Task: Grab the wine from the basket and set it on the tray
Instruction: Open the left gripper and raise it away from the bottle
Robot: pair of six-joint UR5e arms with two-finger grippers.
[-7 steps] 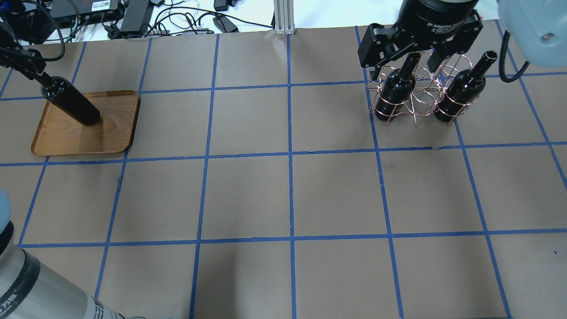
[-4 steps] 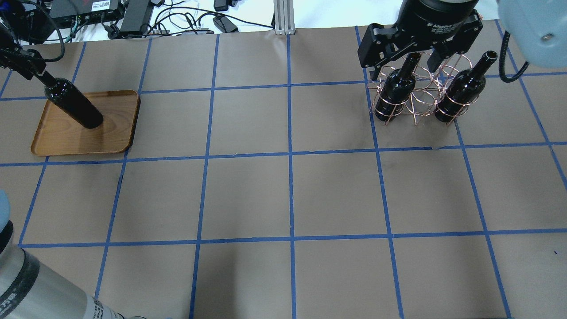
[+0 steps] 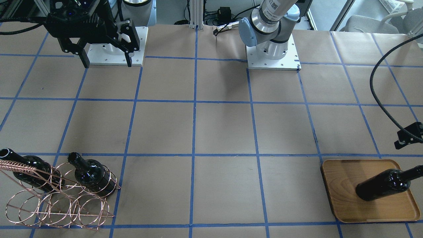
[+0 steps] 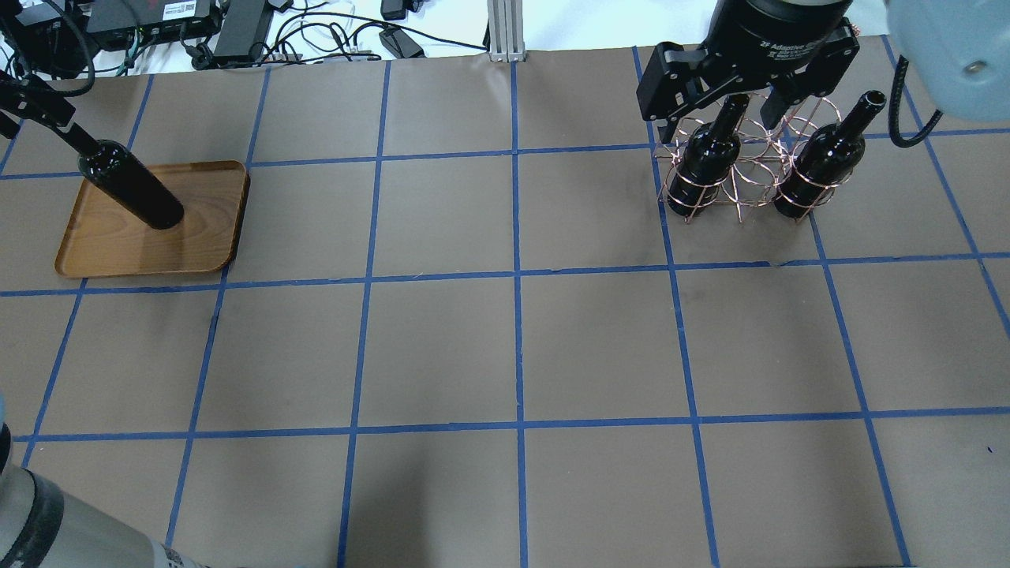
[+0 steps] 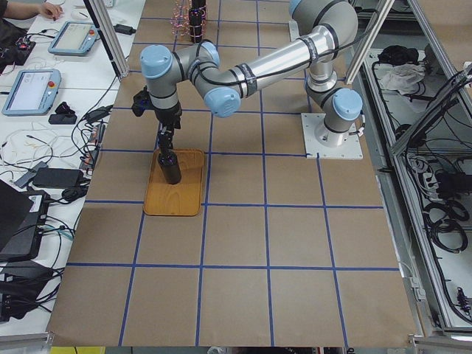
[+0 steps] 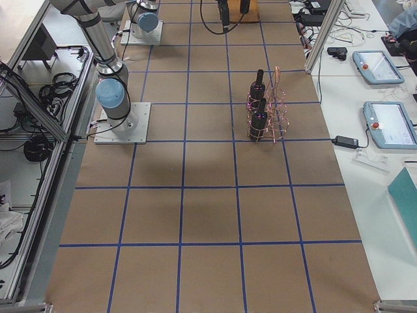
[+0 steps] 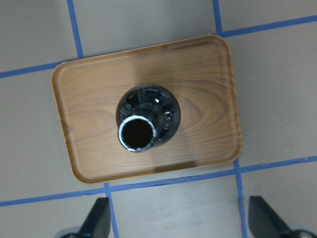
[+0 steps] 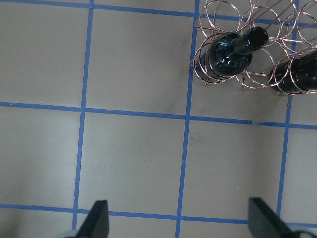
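One wine bottle (image 4: 130,188) stands upright on the wooden tray (image 4: 197,237) at the table's left; it also shows in the left wrist view (image 7: 147,119). My left gripper (image 7: 179,223) is open and empty, above the bottle's mouth and clear of it, and shows in the overhead view (image 4: 39,106). Two more wine bottles (image 4: 706,162) (image 4: 821,170) stand in the copper wire basket (image 4: 734,193) at the far right. My right gripper (image 4: 710,110) is open and empty, high above the table on the robot's side of the basket (image 8: 247,79).
Cables and electronics (image 4: 237,31) lie beyond the table's far edge. A metal post (image 4: 505,31) stands at the far middle. The left arm's cable (image 3: 380,96) hangs over the table near the tray (image 3: 340,175).
The bottle settled upright on the tray. My left gripper let go of its neck and rose off it. The right gripper has not moved.
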